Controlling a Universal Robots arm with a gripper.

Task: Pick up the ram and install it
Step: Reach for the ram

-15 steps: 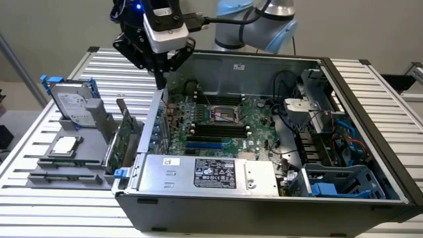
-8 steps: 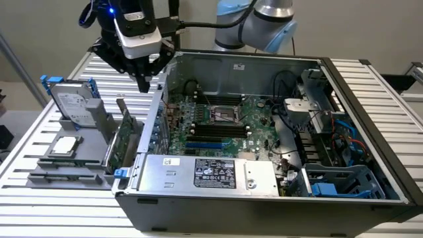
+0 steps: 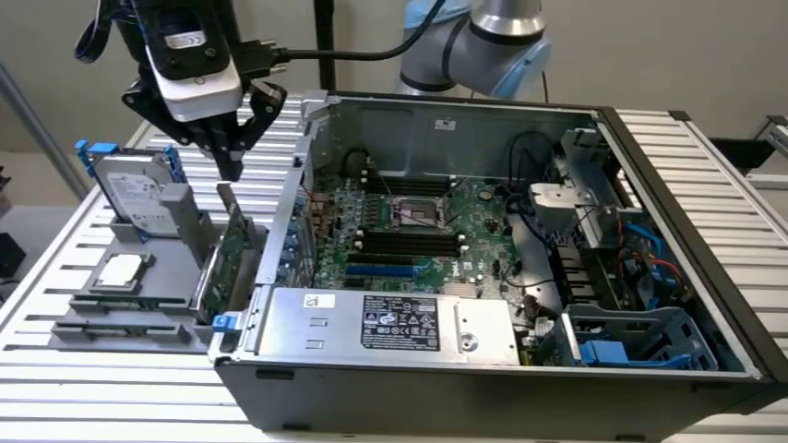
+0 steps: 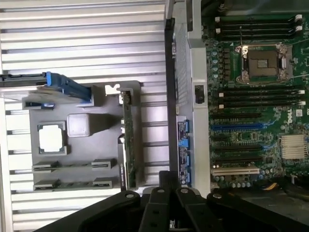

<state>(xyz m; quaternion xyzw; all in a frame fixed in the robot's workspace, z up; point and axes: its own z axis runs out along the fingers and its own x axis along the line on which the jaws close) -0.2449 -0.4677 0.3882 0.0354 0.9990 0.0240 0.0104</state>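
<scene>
My gripper (image 3: 229,173) hangs high over the grey parts tray (image 3: 173,277), at the exterior view's left. Its black fingers taper down to one point and look shut, with nothing seen between them. In the wrist view the fingers' dark linkages meet at the gripper (image 4: 164,180). Just below the tips stands the far end of the large green expansion card (image 3: 232,263). The wrist view shows this card (image 4: 127,140) edge-on. The ram is in the two narrow grey holders on the tray. The black motherboard slots (image 3: 400,242) lie inside the open case.
The tray also holds a silver hard drive (image 3: 133,198) in a blue-handled bracket, a processor chip (image 3: 120,270) and two narrow grey holders (image 4: 72,165). The open computer case (image 3: 689,305) stands right beside the tray, its metal rear wall (image 4: 190,96) close to the gripper. A slatted table (image 3: 74,388) carries everything.
</scene>
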